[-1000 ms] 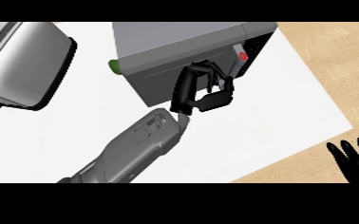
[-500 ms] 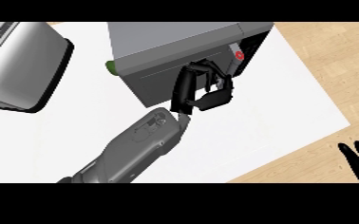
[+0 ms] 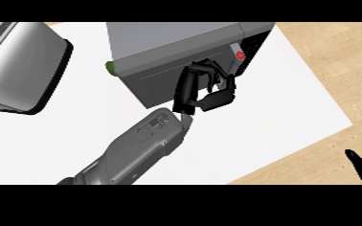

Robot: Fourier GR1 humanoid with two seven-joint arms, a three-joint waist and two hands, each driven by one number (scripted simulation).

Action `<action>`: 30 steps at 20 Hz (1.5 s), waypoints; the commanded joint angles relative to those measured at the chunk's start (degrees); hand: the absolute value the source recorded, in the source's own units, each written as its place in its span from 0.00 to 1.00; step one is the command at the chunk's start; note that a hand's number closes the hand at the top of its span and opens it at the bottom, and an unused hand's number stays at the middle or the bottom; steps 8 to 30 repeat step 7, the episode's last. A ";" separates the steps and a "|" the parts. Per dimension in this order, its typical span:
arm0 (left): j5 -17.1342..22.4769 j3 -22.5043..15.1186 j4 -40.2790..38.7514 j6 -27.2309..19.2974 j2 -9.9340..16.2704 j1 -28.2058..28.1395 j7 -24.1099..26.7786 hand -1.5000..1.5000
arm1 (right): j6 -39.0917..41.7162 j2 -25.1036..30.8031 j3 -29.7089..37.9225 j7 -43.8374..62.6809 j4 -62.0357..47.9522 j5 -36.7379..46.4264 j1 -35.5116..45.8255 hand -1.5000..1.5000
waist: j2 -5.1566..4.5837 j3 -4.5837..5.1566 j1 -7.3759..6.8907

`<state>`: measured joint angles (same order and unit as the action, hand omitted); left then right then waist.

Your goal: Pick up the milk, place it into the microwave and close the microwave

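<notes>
The microwave (image 3: pixel 170 48) is seen standing on the white counter (image 3: pixel 283 105), its grey body angled and its control strip and red-tipped door handle at its right end; the left hand (image 3: pixel 205 87) is raised against the microwave's front, just left of the red tip, its fingers curled with nothing visible between them; a small green object (image 3: pixel 111 68) is seen at the microwave's left corner; a dark-rimmed grey appliance is seen well to the left of the microwave; the milk cannot be made out anywhere; only the fingertips of the right hand (image 3: pixel 353 160) are shown, far to the lower right of the microwave, and whether they are spread or closed cannot be told.
</notes>
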<state>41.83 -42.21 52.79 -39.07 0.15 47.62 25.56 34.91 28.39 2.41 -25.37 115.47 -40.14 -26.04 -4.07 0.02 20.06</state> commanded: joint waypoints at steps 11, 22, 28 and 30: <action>2.37 1.84 -6.20 2.02 -0.14 4.91 0.21 1.00 | 2.29 2.50 1.77 0.53 1.19 -3.09 -1.68 0.00 | -1.04 -0.02 1.66; 2.37 1.84 -6.20 2.02 -0.14 4.91 0.21 1.00 | 2.29 2.50 1.77 0.53 1.19 -3.09 -1.68 0.00 | -1.04 -0.02 1.66; 2.37 1.84 -6.20 2.02 -0.14 4.91 0.21 1.00 | 2.29 2.50 1.77 0.53 1.19 -3.09 -1.68 0.00 | -1.04 -0.02 1.66; 2.37 1.84 -6.20 2.02 -0.14 4.91 0.21 1.00 | 2.29 2.50 1.77 0.53 1.19 -3.09 -1.68 0.00 | -1.04 -0.02 1.66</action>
